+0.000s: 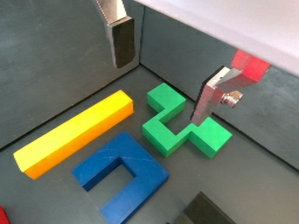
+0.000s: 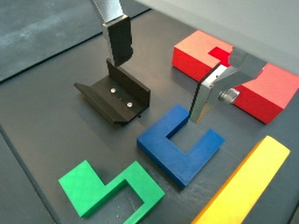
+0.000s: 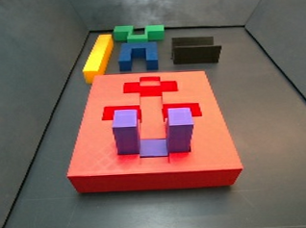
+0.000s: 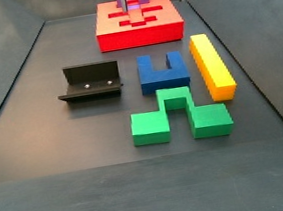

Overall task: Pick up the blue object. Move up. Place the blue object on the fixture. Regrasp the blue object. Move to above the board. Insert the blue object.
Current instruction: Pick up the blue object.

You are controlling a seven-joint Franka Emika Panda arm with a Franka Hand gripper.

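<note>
The blue object (image 4: 163, 71) is found lying flat on the floor, untouched, and is taken as the reference for all positions. The fixture (image 4: 94, 83) stands just beside it on one flank; a yellow bar (image 4: 211, 64) lies just beside the opposite flank. A green block (image 4: 174, 114) sits near its bridge end. The board (image 4: 138, 22) lies beyond its prong ends, well apart, with a purple block (image 3: 147, 130) already seated in it.

The tool (image 2: 162, 68) is held above the blue object, nothing between its fingers (image 2: 119, 39), which are seen spread wide in both wrist views. Only its fingertips show in the side views, at the top edge of one.

The blue object is judged rigid, light and solid, probably plastic or a printed part; no deformation under clamping is expected. Its faces appear smooth and flat, so some slipping is possible if it is taken off-centre. The bridge is judged the soundest hold, clamped across its two parallel outer faces. A hold on a single prong is judged to invite tilting. Neighbouring pieces leave little clearance on the flanks.
</note>
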